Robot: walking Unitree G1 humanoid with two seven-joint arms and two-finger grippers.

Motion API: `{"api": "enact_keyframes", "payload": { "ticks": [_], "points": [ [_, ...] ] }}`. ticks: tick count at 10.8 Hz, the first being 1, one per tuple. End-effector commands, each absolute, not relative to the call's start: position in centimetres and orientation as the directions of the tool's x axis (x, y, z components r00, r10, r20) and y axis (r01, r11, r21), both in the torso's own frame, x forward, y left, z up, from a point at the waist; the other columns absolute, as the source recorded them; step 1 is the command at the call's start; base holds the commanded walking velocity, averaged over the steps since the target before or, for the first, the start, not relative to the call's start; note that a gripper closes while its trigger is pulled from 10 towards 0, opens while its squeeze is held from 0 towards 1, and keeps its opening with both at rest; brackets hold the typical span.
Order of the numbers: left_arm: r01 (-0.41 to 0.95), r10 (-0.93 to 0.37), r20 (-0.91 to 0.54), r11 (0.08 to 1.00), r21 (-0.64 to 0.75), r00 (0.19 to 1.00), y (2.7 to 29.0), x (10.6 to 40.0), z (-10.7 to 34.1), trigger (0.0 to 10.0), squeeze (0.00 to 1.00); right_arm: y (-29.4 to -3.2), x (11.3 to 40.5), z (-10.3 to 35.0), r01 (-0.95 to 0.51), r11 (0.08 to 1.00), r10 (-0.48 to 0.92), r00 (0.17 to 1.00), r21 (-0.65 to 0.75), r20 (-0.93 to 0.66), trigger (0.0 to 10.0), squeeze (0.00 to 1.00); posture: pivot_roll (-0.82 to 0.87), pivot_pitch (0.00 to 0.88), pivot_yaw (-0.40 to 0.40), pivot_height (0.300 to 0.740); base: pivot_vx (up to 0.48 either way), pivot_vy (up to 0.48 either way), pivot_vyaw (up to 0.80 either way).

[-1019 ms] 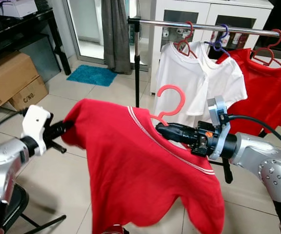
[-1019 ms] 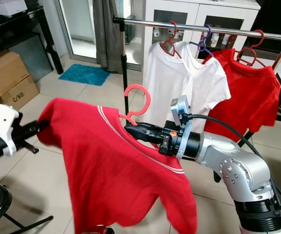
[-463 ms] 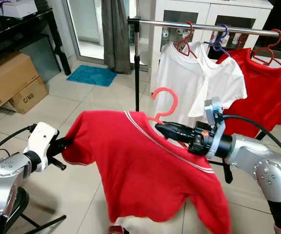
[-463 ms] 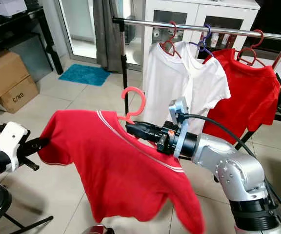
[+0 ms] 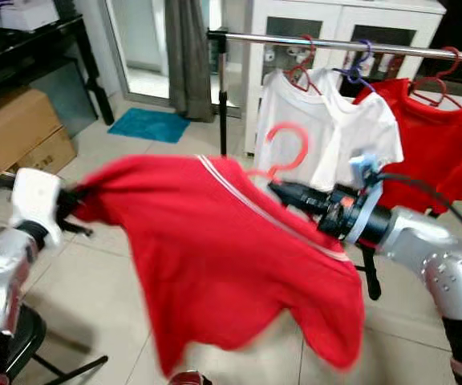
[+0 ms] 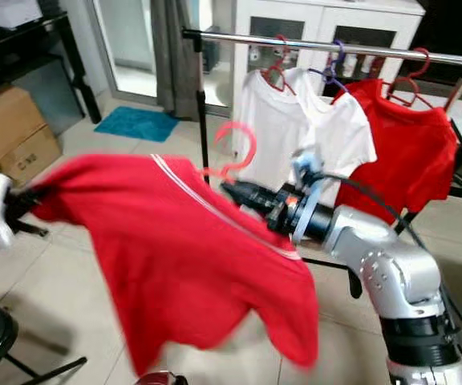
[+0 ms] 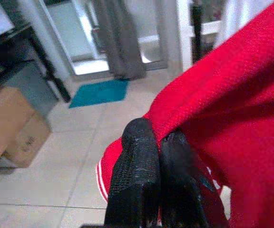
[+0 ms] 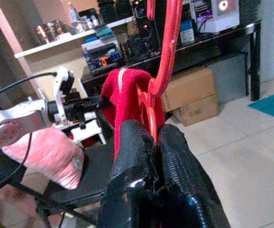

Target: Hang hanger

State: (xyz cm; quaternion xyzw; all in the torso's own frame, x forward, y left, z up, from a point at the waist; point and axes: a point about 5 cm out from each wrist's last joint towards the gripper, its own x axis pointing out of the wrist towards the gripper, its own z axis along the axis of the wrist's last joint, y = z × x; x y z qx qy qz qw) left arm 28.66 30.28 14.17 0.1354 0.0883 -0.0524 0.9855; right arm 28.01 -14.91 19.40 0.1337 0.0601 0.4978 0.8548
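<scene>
Red t-shirt (image 5: 231,249) on a pink hanger (image 5: 283,156) is sitting mid-frame, spread between both arms. Right gripper (image 5: 283,192) is pinching the hanger's neck, fingers pressed together on it; left gripper (image 5: 69,210) at 9 o'clock is clamping the shirt's sleeve, fingers closed on the cloth. Clothes rail (image 5: 335,44) is running across 12 to 2 o'clock, well above the hook. To do it well: keep lifting, keep the hook upright, aim for the bare bar stretch at 12 o'clock between the rail's upright post (image 5: 223,96) and the white shirts (image 5: 319,128). Room there is looking tight; hem is dangling low toward 6 o'clock.
</scene>
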Motion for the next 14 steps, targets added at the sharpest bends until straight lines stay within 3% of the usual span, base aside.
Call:
{"api": "enact_keyframes", "payload": {
  "ticks": [1, 5, 8, 9, 10, 11, 14],
  "points": [
    [0.021, 0.041, -0.235, 0.967, 0.255, 0.971, 32.3, 27.9, 13.3, 0.0, 0.0, -16.5, 28.6, 21.0, -0.812, 0.533, 0.819, 0.566, 0.238, 0.095, 10.0, 0.0, 0.06, 0.0, 0.074, 0.74, 0.0, 0.0, 0.0],
    [-0.169, 0.231, -0.226, 0.949, 0.265, 0.946, 33.8, 27.4, 12.5, 0.0, 0.0, -18.2, 29.4, 21.5, -0.758, 0.606, 0.754, 0.644, 0.241, 0.129, 10.0, 0.0, 0.05, 0.0, 0.075, 0.74, 0.0, 0.0, 0.0],
    [-0.093, 0.151, -0.231, 0.966, 0.241, 0.961, 32.3, 27.6, 12.2, 0.0, 0.0, -18.1, 29.4, 21.5, -0.76, 0.605, 0.755, 0.642, 0.239, 0.13, 10.0, 0.0, 0.06, 0.0, 0.071, 0.74, 0.0, 0.0, 0.0],
    [0.01, 0.032, -0.204, 0.979, 0.203, 0.978, 30.3, 28.3, 12.5, 10.0, 0.0, -17.3, 29.3, 21.3, -0.773, 0.587, 0.77, 0.625, 0.24, 0.13, 10.0, 0.0, 0.06, 0.0, 0.074, 0.74, 0.0, 0.0, 0.0],
    [0.05, -0.014, -0.19, 0.982, 0.184, 0.982, 29.7, 28.5, 12.8, 10.0, 0.0, -17.1, 29.2, 21.2, -0.776, 0.582, 0.774, 0.62, 0.241, 0.129, 10.0, 0.0, 0.06, 0.0, 0.074, 0.74, 0.0, 0.0, 0.0],
    [0.105, -0.082, -0.146, 0.982, 0.155, 0.986, 29.1, 28.9, 13.7, 10.0, 1.0, -16.6, 29.0, 21.0, -0.782, 0.575, 0.781, 0.613, 0.242, 0.124, 10.0, 0.0, 0.05, 0.0, 0.083, 0.74, 0.0, 0.0, 0.0],
    [0.101, -0.081, -0.124, 0.981, 0.166, 0.989, 30.2, 28.6, 14.5, 10.0, 1.0, -16.5, 28.8, 20.2, -0.757, 0.609, 0.763, 0.641, 0.239, 0.086, 10.0, 0.0, 0.05, 0.0, 0.067, 0.74, 0.0, 0.0, 0.0]
  ]
}}
